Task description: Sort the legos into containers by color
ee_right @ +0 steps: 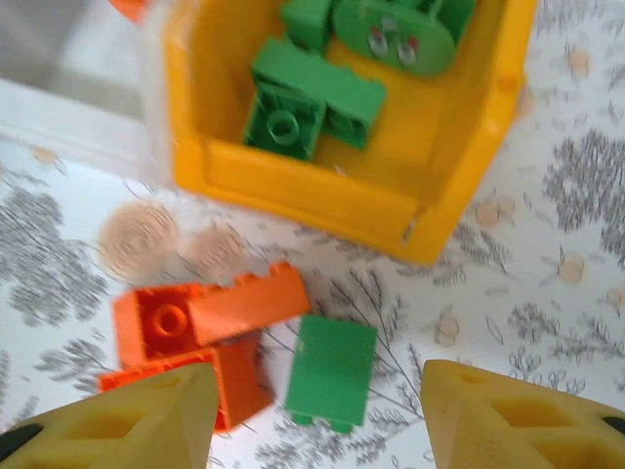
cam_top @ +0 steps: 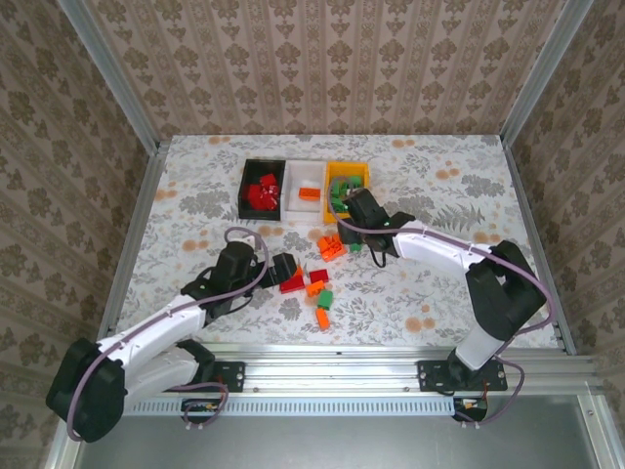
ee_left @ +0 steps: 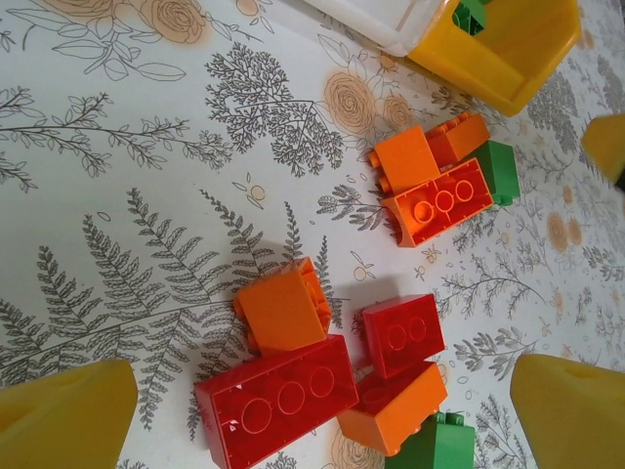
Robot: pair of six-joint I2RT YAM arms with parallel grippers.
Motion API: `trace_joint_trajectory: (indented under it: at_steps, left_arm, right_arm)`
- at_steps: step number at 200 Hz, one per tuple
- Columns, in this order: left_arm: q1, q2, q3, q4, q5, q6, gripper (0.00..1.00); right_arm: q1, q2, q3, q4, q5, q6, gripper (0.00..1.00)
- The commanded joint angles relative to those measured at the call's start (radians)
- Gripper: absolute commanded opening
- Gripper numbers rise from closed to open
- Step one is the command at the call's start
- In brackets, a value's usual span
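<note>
Blk bin (cam_top: 244, 191): reds (cam_top: 263, 192); wht bin (cam_top: 301, 176): orange (cam_top: 310, 192); ylw bin (ee_right: 293, 186): greens (ee_right: 317, 93).

Orange bricks (ee_right: 195, 327) flank green brick (ee_right: 332, 369); its other side lies free.

The top camera sits high at the near side and looks down on the whole table (cam_top: 195, 176). The left wrist camera looks down from very close at loose bricks (ee_left: 278, 405). The right wrist camera is just as close, by the yellow bin (ee_right: 293, 186). Both share the orange bricks (ee_left: 430, 186) and green brick (ee_right: 332, 371) beside it.
</note>
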Motion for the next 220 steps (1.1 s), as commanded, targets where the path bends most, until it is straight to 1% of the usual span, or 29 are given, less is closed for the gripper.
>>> trace_joint_trajectory:
  at_steps: [1, 27, 71, 103, 114, 127, 139, 170, 220]
  left_arm:
    - [-0.007, 0.011, -0.002, 0.044, 0.019, -0.009, 1.0]
    - [-0.008, 0.011, 0.005, 0.038, 0.017, -0.007, 1.0]
    - [-0.013, -0.025, -0.014, 0.016, -0.002, -0.013, 1.0]
    - [-0.012, -0.034, -0.018, 0.015, -0.006, -0.015, 1.0]
    - [-0.013, -0.033, -0.014, 0.01, -0.004, -0.014, 1.0]
    - [-0.013, -0.033, -0.012, 0.007, -0.005, -0.011, 1.0]
    - [-0.013, -0.033, -0.014, 0.009, -0.007, -0.012, 1.0]
    - [-0.013, -0.027, -0.018, 0.016, -0.006, -0.013, 1.0]
    - [-0.013, -0.005, -0.014, 0.036, 0.007, -0.015, 1.0]
  right_arm:
    - [-0.01, 0.042, -0.011, 0.021, -0.048, 0.053, 0.6]
    - [-0.023, 0.123, 0.022, 0.025, -0.075, 0.06, 0.62]
    - [-0.035, 0.196, 0.04, 0.04, -0.09, 0.058, 0.61]
    - [-0.041, 0.229, 0.034, 0.054, -0.046, 0.063, 0.58]
    - [-0.04, 0.225, 0.026, 0.065, -0.028, 0.067, 0.57]
    - [-0.043, 0.215, 0.008, 0.085, -0.034, 0.07, 0.54]
    - [-0.046, 0.213, 0.012, 0.071, -0.036, 0.07, 0.53]
    - [-0.054, 0.174, -0.031, 0.083, -0.055, 0.076, 0.53]
    - [-0.096, 0.102, -0.1, 0.129, -0.138, 0.097, 0.54]
